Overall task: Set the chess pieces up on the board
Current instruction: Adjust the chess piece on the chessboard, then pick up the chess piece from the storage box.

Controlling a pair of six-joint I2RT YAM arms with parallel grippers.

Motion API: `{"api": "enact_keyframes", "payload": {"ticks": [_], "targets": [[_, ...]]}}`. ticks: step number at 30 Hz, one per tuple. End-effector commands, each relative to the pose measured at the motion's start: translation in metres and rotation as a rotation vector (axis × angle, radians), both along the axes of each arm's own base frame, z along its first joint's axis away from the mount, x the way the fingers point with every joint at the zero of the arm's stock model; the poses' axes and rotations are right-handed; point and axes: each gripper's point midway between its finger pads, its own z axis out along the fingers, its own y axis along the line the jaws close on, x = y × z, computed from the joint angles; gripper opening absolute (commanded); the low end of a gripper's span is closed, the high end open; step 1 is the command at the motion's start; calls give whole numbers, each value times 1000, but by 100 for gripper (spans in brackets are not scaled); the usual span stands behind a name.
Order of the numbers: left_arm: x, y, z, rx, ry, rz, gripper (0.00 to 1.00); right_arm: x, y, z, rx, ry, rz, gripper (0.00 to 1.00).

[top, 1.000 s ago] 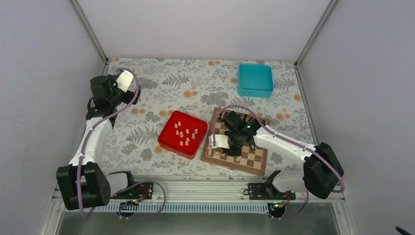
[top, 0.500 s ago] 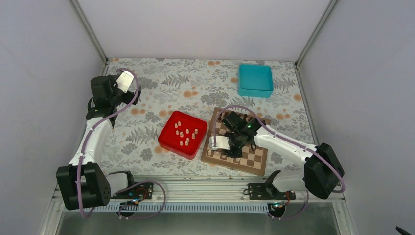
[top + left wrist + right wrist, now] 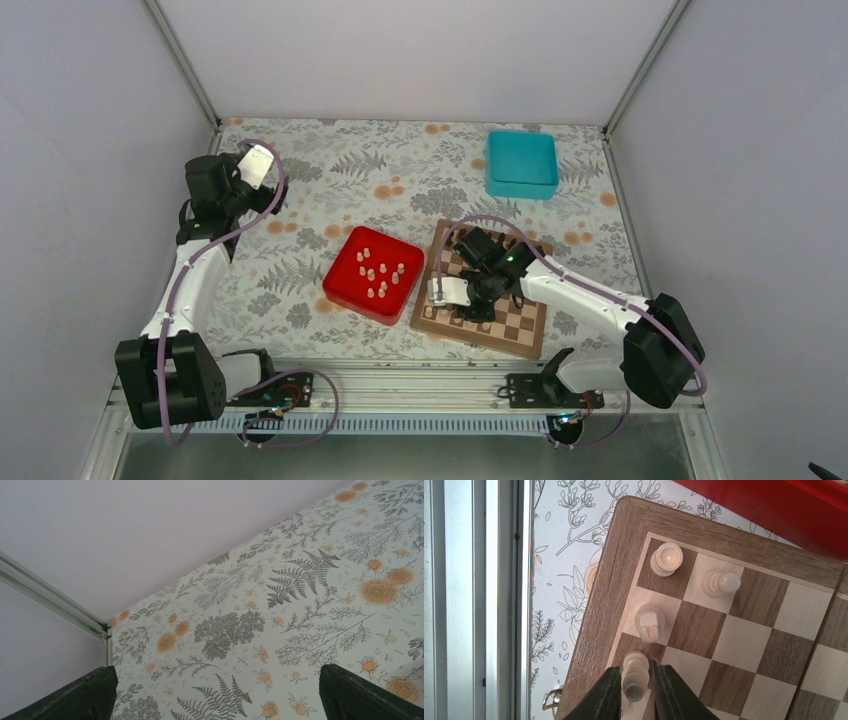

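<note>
While the edge rows are filled from the corner outward, the right gripper [image 3: 634, 682] points straight down, its fingers [image 3: 606, 695] clenched on a cream piece [image 3: 635, 670] at an edge square of the board [image 3: 616, 580]. I cannot tell whether its base touches the wood. It lines up with two chess pieces [image 3: 650, 621] already upright along that edge, with a third beside the corner one. This looks like the placing step. More pale pieces wait in the red tray [image 3: 345, 290] just beside the board. The left gripper [image 3: 217, 690] hangs well apart over bare worktop [image 3: 300, 605], released wide and holding nothing, probably parked out of the way
</note>
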Motion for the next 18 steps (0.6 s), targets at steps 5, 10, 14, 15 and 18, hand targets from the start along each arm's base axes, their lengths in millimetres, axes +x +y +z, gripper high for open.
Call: {"api": "enact_keyframes", "payload": {"ticks": [5,10,14,15,18], "targets": [[-1,0,3,2,-15,-8,100,6,12,27,89,-49,-7,29],[-3,-2,7,-2,-23,-16,100,11,39,72,194,-43,24,37],[-3,-2,8,-3,-22,-18,100,34,60,81,193,-117,26,38],[-3,-2,9,-3,-23,-16,100,42,66,80,188,-131,22,38],[-3,-1,11,-1,-27,-11,100,61,87,79,174,-152,15,38]]}}
